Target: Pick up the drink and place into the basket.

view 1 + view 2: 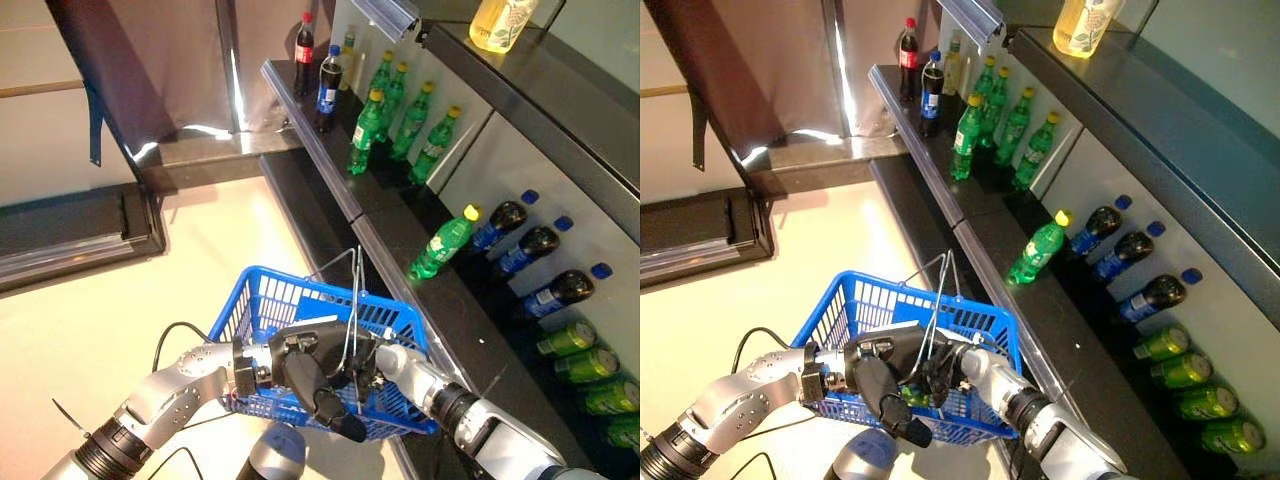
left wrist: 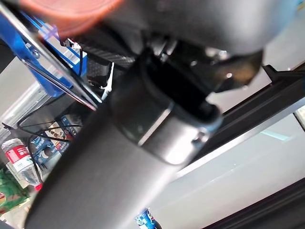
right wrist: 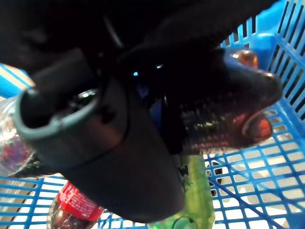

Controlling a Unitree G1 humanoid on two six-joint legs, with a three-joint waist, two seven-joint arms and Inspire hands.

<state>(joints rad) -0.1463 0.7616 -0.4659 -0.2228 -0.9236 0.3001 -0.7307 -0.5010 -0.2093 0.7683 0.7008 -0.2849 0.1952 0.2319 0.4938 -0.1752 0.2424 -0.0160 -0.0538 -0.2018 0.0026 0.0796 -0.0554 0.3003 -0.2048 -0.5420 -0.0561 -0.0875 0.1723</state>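
The scene is brightly lit. Strong glare is seen on the pale floor and along the shelf edge. The dark shelf tops are left shadowed. Both wrist views are heavily blurred up close: the basket mesh is softened, and pale areas are washed out.
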